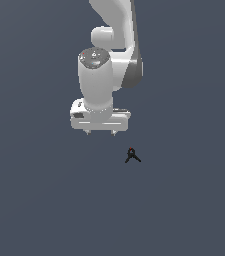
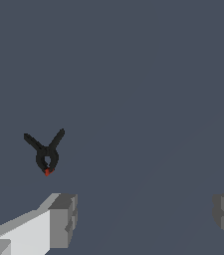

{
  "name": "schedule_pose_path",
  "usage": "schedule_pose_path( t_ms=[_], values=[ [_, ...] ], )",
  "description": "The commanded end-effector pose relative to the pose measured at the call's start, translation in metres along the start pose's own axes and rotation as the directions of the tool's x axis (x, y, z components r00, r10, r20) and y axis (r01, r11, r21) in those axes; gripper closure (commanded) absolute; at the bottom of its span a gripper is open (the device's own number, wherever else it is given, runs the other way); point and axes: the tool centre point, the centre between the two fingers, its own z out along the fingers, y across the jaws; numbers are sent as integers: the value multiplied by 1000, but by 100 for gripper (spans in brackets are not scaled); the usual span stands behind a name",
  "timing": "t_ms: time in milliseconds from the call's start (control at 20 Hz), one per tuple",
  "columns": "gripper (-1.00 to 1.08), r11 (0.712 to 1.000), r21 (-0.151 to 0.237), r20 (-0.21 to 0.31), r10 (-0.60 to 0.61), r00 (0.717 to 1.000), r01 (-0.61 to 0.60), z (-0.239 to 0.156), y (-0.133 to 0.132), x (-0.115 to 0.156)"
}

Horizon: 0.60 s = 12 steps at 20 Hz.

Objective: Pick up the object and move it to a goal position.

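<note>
The object [image 1: 132,156] is a tiny black thing with splayed prongs and a red dot, lying on the dark grey floor. In the exterior view it sits a little below my white gripper [image 1: 100,132] and toward that view's right. The wrist view shows the object [image 2: 46,152] apart from both grey fingertips [image 2: 63,219], outside the gap between them. My gripper [image 2: 146,216] is open, its fingers wide apart and holding nothing.
The white arm [image 1: 114,45] rises behind the gripper toward the top of the exterior view. Around it lies only the plain dark grey floor [image 1: 44,200].
</note>
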Motion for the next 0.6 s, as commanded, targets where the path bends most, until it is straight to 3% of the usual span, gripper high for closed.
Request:
schedule_pose_path(
  t_ms=[0,250,550],
  values=[
    [-92,1000,-1,1,-8,1000,8,7,-8,1],
    [-92,999,-2,3,-35,999,35,33,-37,6],
    [-92,996,2,4,-84,996,84,82,-92,7]
  ],
)
